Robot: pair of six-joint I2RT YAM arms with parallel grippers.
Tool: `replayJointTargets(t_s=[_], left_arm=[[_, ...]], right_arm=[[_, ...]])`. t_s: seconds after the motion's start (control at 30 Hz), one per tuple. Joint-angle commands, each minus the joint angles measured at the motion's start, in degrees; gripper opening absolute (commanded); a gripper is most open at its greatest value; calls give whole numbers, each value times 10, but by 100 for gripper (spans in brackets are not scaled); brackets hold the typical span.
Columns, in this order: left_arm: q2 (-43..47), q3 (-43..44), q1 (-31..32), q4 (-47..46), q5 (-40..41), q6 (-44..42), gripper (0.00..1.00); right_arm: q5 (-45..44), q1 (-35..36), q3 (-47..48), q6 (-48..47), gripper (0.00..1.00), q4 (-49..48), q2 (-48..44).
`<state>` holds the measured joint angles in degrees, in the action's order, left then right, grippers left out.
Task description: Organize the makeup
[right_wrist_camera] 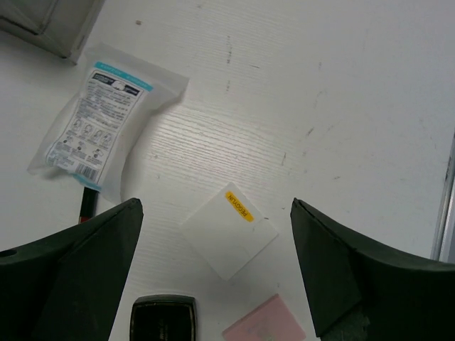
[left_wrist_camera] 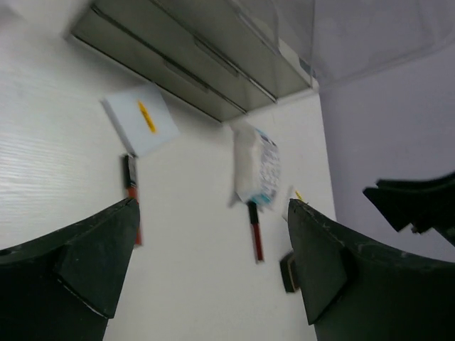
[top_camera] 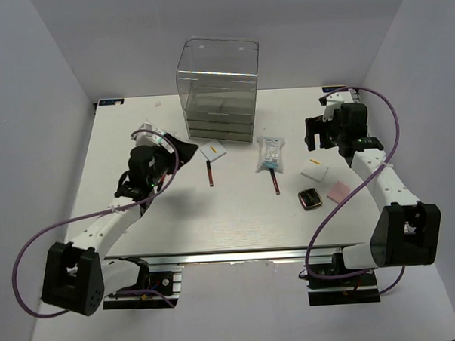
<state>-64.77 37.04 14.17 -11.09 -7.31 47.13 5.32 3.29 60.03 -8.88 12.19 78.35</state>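
The left gripper [left_wrist_camera: 213,213] hangs over the table [top_camera: 237,223] with its jaws spread wide and nothing between them. Ahead of it, off the finger on the left of its wrist view, a white square [left_wrist_camera: 140,117] with a yellow label lies flat. A slim dark-red stick [left_wrist_camera: 132,195] runs from just beside that square toward the fingertip. Farther ahead stands the clear drawer box [left_wrist_camera: 192,64]. Nearer the other finger lies the clear packet [left_wrist_camera: 254,168] with white contents, and a second dark-red stick [left_wrist_camera: 254,231] pokes out from its near end. The dark shape by that fingertip is probably the black compact [right_wrist_camera: 163,320], half hidden there.

The right gripper [right_wrist_camera: 215,209] is likewise spread wide and holds nothing. A second white square [right_wrist_camera: 229,226] lies flat on the table between its fingers. The compact and a pink square [right_wrist_camera: 264,327] sit closer to the wrist, near each other but apart. The packet lies ahead, off the finger on the left of that view.
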Motion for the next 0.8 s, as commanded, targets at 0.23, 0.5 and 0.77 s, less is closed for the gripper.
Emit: replayJointTargets(t_s=[0.23,0.5,0.77], left_arm=[[-158,57,70,-161,3,163,25],[-304,73,103,-348,54,248,33],[-398,150,108,-426,107,249,50]], right_arm=[[265,29,43,-219,89,66,-42],[361,37,37,-171,57,28,-33],[415,37,13,-67,46,-75,-23]])
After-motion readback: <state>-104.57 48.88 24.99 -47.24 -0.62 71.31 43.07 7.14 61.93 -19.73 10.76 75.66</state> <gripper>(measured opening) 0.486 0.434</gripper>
